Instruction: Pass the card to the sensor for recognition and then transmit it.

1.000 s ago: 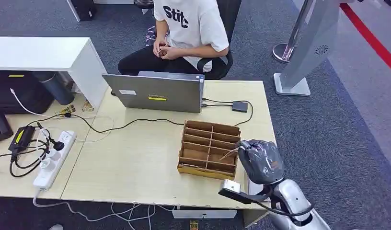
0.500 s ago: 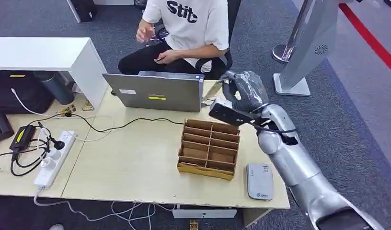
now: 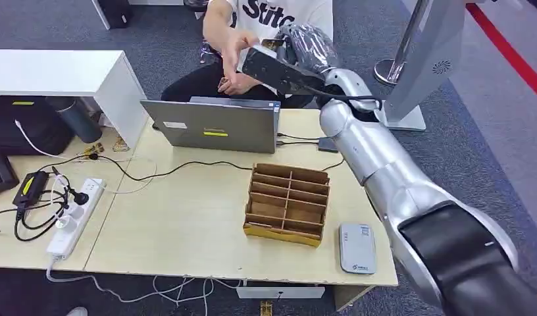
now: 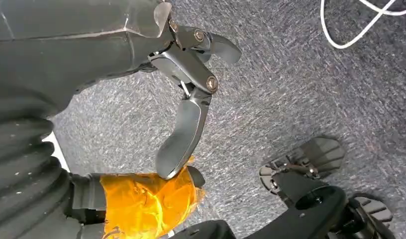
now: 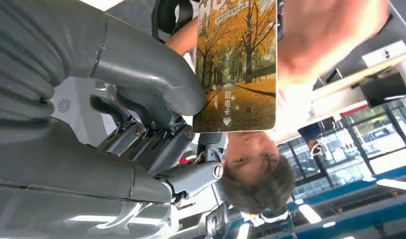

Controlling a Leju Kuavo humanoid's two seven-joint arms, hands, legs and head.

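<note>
**Desk:** Where does the handover stand?

**Photographer:** Late, by my reading. At the left of the table lies a power strip (image 3: 74, 220), then a laptop (image 3: 216, 126), a wooden divider box (image 3: 289, 205) and, near the front edge, the grey sensor (image 3: 357, 248), lying flat with nothing on it. The right hand (image 3: 306, 45) is raised past the far side of the table, toward a seated person (image 3: 279, 20), whose hand (image 3: 236, 47) reaches in close beside it.

**Desk:** And the card?

**Photographer:** The card (image 5: 237, 64) is pinched in the right hand, thumb pressed on its printed face, in the right wrist view. The person's fingers are at its far end; whether they grip it, I cannot tell. Release is what remains.

**Desk:** The other hand?

**Photographer:** The left hand (image 4: 186, 119) hangs over carpet, fingers apart, holding nothing.

**Desk:** Any writing?

**Photographer:** "Stit" on the white shirt. The card shows autumn trees and the characters 取电卡, above a small arrow. The laptop has a yellow sticker, illegible.
</note>
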